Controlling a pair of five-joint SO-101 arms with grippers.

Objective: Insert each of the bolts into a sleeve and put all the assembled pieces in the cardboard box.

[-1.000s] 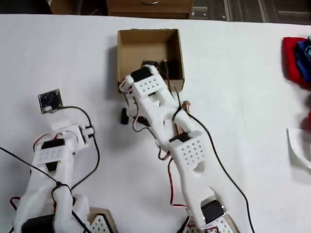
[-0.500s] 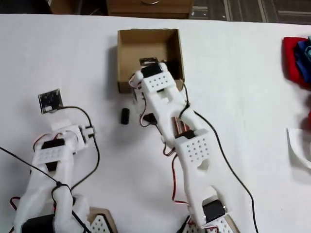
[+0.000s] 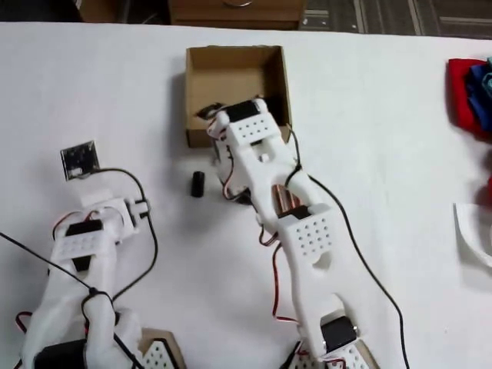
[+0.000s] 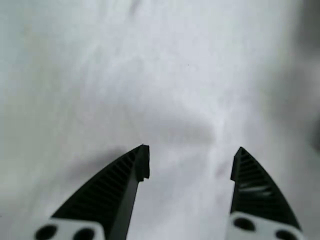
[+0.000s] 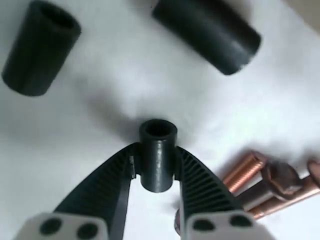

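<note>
In the right wrist view my right gripper [image 5: 156, 151] is shut on a short black sleeve [image 5: 158, 172], held upright just above the white table. Two more black sleeves [image 5: 42, 47] [image 5: 207, 32] lie beyond it, and copper bolts [image 5: 270, 182] lie off to one side. From above, the right arm's wrist [image 3: 247, 131] sits over the near edge of the cardboard box [image 3: 227, 73] and hides its gripper. One black sleeve [image 3: 197, 184] lies left of that arm, and the bolts [image 3: 284, 204] peek out under it. My left gripper [image 4: 190, 162] [image 3: 142, 206] is open over bare table.
The small dark square board [image 3: 79, 159] beyond the left arm is its wrist camera. Red and blue cloth [image 3: 469, 88] and a white object [image 3: 473, 234] sit at the right edge. Loose cables [image 3: 150, 238] trail over the table by both arms.
The right arm's wrist has swung right and toward the box. The left arm has not moved.
</note>
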